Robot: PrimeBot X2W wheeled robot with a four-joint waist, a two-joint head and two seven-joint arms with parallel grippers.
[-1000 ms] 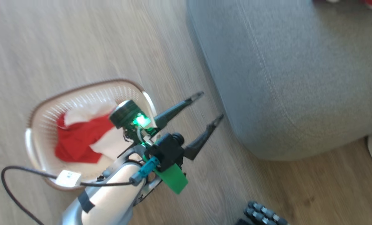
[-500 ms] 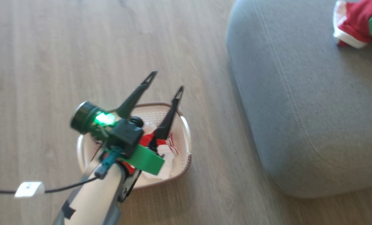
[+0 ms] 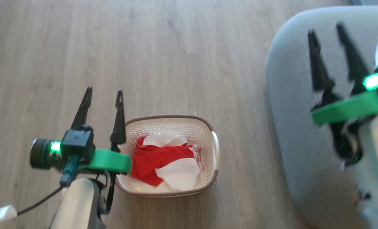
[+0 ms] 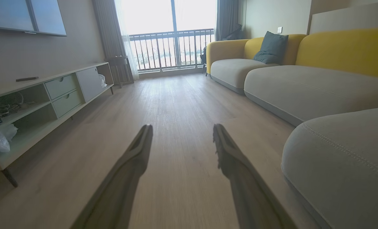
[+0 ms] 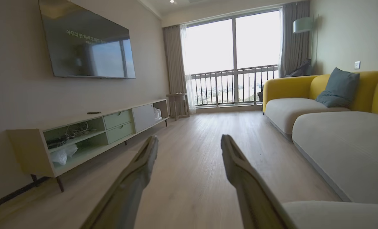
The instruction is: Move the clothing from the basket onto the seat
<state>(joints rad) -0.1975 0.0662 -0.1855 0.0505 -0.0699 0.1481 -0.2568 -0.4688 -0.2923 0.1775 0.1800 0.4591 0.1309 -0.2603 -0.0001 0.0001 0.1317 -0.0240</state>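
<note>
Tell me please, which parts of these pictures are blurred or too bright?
Head view: the right end effector is smeared, while the basket and the clothing are sharp. Left wrist view: the window is washed out white and the near fingers are soft. Right wrist view: the window is also overexposed, and the television carries a pale reflection.

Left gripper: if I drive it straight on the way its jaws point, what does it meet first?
Nothing close: the left gripper points along the wooden floor toward the far balcony window. The seat lies off to its right, out of line. Depth is unclear, but the way looks free.
</note>
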